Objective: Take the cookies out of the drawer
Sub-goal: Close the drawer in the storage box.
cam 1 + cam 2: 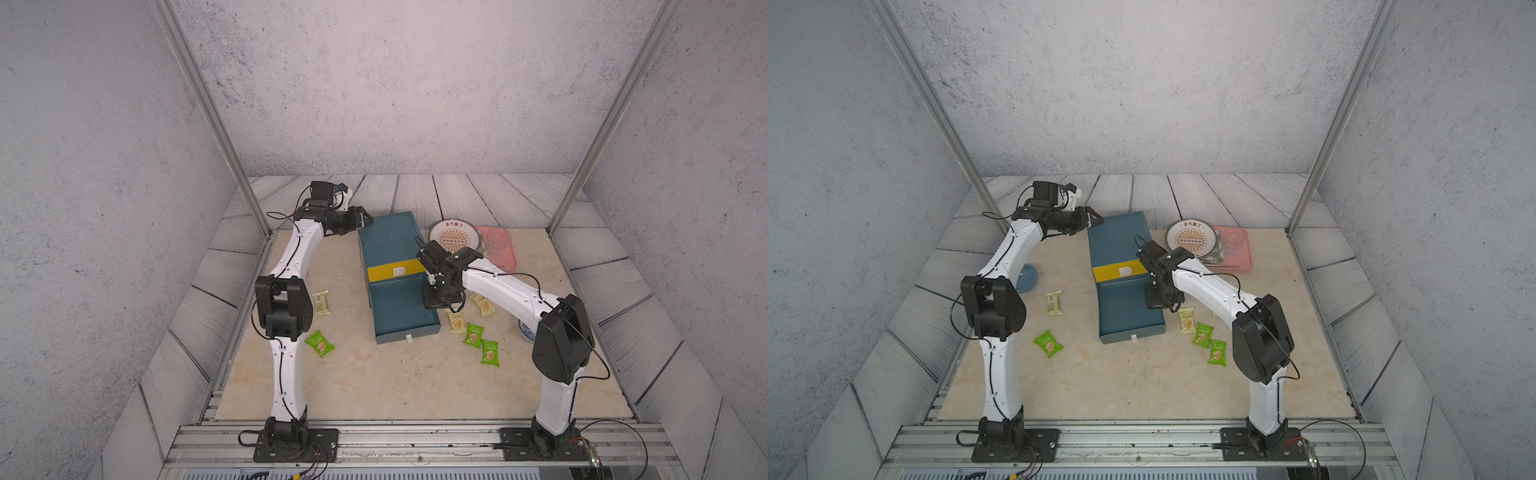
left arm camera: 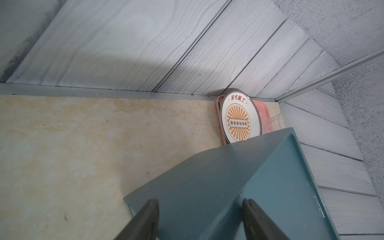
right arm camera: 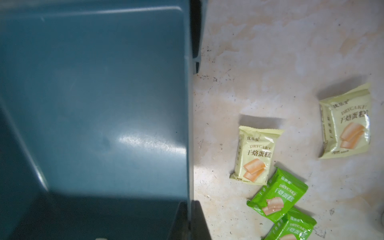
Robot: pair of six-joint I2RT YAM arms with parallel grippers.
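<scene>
Pinching the side wall of the pulled-out drawer (image 1: pixel 397 309), the right gripper (image 1: pixel 432 304) is closed tight on it. The left gripper (image 1: pixel 367 217) stands open around the back corner of the blue box (image 1: pixel 386 237). 6 cookies (image 1: pixel 473 335) lie on the table (image 1: pixel 374 374): 2 on one side of the drawer, 4 on the other.

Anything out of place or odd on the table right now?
Mainly the plate: it lies partly over the rim of the pink tray and overhangs it. The cookies are strewn on both sides of the open drawer, two green ones overlapping. Nothing looks spilled or damaged.
</scene>
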